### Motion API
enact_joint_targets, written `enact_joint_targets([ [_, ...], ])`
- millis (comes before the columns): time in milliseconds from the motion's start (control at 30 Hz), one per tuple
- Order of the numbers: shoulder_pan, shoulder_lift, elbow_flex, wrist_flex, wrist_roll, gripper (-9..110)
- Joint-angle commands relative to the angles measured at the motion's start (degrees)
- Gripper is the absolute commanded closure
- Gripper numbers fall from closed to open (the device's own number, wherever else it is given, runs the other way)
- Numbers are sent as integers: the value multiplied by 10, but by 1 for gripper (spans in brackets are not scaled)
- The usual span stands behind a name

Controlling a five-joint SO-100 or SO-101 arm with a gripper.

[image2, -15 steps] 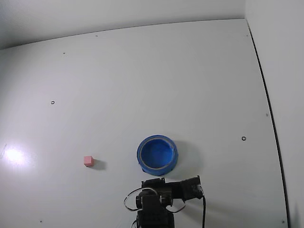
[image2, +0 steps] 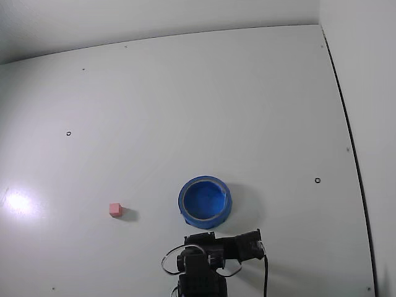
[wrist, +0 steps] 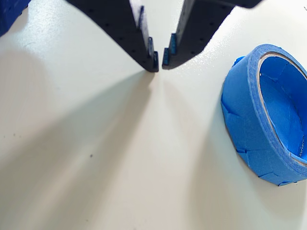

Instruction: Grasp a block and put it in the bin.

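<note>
In the wrist view my gripper (wrist: pixel 160 64) reaches in from the top. Its two dark fingers are drawn together with only a thin gap at the tips, and nothing is between them. The blue bin (wrist: pixel 244 120) stands on the table to the right of the fingertips, apart from them. The pink block is out of the wrist view. In the fixed view the block (image2: pixel 115 210) lies on the white table left of the bin (image2: pixel 184 199), with a wide gap between them. My arm (image2: pixel 210 260) sits folded at the bottom edge, just below the bin.
The white table (image2: pixel 185 111) stretches far beyond the bin. Its right edge (image2: pixel 346 136) runs down the right side of the fixed view. A blue part (wrist: pixel 9 14) shows at the wrist view's top-left corner.
</note>
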Motion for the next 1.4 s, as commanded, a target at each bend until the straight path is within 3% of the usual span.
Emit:
enact_joint_targets([
  [0, -7, -2, -18, -6, -16, 101],
  [233, -53, -2, -45, -7, -187, 101],
  [433, -69, -1, -133, -6, -465, 101],
  [567, -69, -3, -194, 2, -592, 101],
  [733, -86, -29, -296, -5, -577, 98],
  [1033, -231, -272, -473, 2, -568, 72],
  [1367, -319, -561, -672, -6, -509, 75],
])
